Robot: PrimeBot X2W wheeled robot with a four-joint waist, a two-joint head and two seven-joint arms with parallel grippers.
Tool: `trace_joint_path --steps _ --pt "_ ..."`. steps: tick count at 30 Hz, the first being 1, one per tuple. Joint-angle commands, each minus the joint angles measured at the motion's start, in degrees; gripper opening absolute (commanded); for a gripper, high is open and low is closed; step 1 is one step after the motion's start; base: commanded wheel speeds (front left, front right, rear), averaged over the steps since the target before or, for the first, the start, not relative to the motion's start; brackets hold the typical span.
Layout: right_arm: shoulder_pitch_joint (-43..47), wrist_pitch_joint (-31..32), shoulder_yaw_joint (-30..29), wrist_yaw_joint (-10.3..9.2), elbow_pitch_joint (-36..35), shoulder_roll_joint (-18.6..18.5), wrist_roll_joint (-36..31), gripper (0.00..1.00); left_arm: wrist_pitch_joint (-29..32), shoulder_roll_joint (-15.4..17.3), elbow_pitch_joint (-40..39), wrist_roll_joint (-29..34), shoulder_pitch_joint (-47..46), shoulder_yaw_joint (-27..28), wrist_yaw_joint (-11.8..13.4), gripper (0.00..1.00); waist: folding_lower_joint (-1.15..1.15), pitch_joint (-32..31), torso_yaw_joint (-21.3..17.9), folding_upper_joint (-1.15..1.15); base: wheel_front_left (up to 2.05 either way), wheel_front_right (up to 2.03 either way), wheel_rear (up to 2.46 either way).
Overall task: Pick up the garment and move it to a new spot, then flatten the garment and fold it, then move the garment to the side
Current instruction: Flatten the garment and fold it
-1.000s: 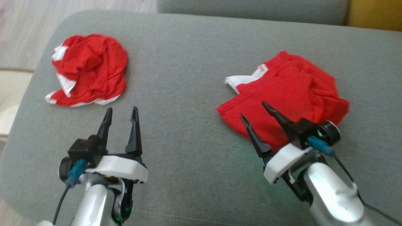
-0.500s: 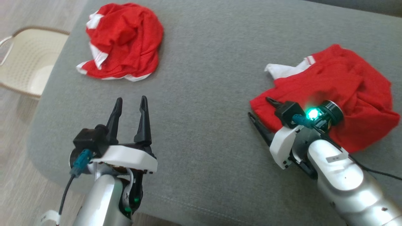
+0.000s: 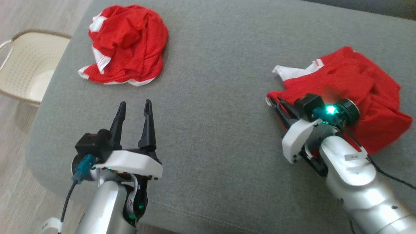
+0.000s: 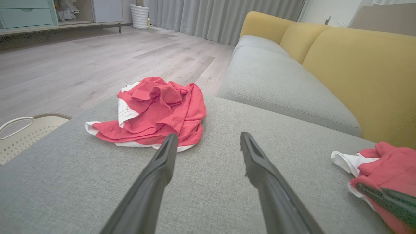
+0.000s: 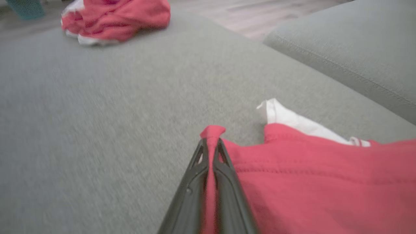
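A red garment (image 3: 357, 81) with white trim lies rumpled on the right of the grey sofa cushion (image 3: 211, 97). My right gripper (image 3: 273, 102) is shut on its near left corner. In the right wrist view a fold of red cloth (image 5: 308, 182) is pinched between the closed fingers of the right gripper (image 5: 211, 143) and pokes out above the tips. My left gripper (image 3: 135, 107) hovers open over bare cushion, nothing between its fingers (image 4: 162, 169). That same garment (image 4: 383, 165) sits at the lower right of the left wrist view.
A second red and white garment (image 3: 126, 42) lies crumpled at the cushion's far left corner, a short way beyond the left gripper. A cream perforated basket (image 3: 22, 71) stands on the wooden floor beside the sofa. Yellow back cushions (image 4: 357, 71) rise along one side.
The head camera tilted down and shifted. My right gripper dropped to the garment's near left corner and closed on the cloth. The left gripper stayed open and still.
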Motion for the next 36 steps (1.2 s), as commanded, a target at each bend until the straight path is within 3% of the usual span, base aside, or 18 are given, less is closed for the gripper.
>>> trace_joint_path --steps 1,11,15,19,22,30,35,36 --pt "-2.00 -1.44 -0.33 -0.05 -2.32 1.53 1.36 0.00 -0.69 0.49 -1.39 0.24 -1.98 1.92 -0.02 1.00 0.00 -1.21 -1.10 0.00 0.00 0.00 0.00" --pt "-15.14 -10.16 -2.35 -0.05 -11.68 4.99 9.21 0.00 -0.69 0.49 -0.13 -1.35 0.50 2.76 -0.09 1.00 0.00 -7.21 -4.18 0.00 0.00 0.00 0.00" --pt "-20.29 -11.38 -8.72 -0.05 -16.78 5.80 11.95 0.00 -0.69 0.49 -0.26 -1.36 1.86 3.88 0.30 1.00 0.00 -8.48 -5.87 0.00 0.00 0.00 0.00" --pt "-20.07 -11.45 -19.58 -0.05 -23.29 4.80 10.95 0.00 -0.69 0.49 -0.60 -1.27 2.70 4.87 0.28 1.00 0.00 -8.89 -8.09 0.00 0.00 0.00 0.00" --pt "-16.10 -11.46 -28.26 -0.05 -21.03 3.13 8.70 0.00 -0.69 0.49 -0.86 -1.27 2.88 5.17 0.18 1.00 0.00 -8.97 -9.88 0.00 0.00 0.00 0.00" --pt "-2.87 -6.25 -41.18 -0.05 -12.38 -3.51 3.44 0.00 -0.69 0.49 -1.15 -0.94 2.56 5.00 0.07 1.00 0.00 -7.86 -13.65 0.00 0.00 0.00 0.00" --pt "4.03 -1.37 -55.14 -0.05 -7.99 -3.31 -5.56 0.00 -0.69 0.49 -0.80 -0.28 1.58 4.88 -0.22 1.00 0.00 -6.36 -15.89 0.00 0.00 0.00 0.00" --pt "4.90 -0.05 -57.52 -0.05 -7.64 -2.56 -8.01 0.40 -0.69 0.49 -0.67 -0.08 1.36 4.90 -0.28 1.00 0.00 -6.17 -16.26 0.00 0.00 0.00 0.00"
